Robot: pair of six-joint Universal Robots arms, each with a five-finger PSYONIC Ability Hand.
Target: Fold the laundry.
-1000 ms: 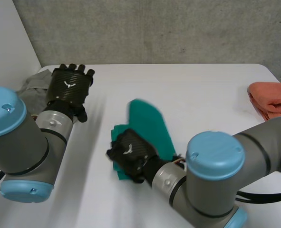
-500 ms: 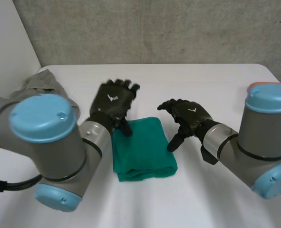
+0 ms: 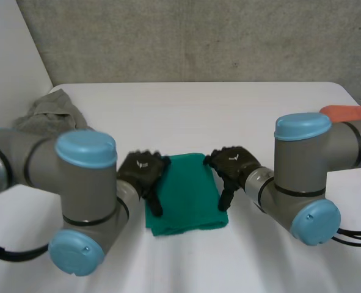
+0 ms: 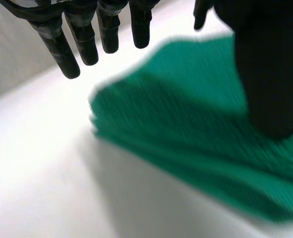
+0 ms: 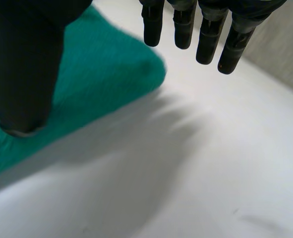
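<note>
Folded green cloth (image 3: 183,192) flat at centre of the surface (image 3: 186,116). Left hand (image 3: 140,173) at its left edge, right hand (image 3: 232,163) at its right edge. Both wide, fingers straight, thumbs over the fabric, nothing held. Grey garment (image 3: 49,113) far left and orange cloth (image 3: 351,112) far right, well apart from the work. Likely faults: skewing the stack through uneven pressing; snagging the top layer with a thumb on lift-off and opening the fold. Withdraw vertically, both sides together.
</note>
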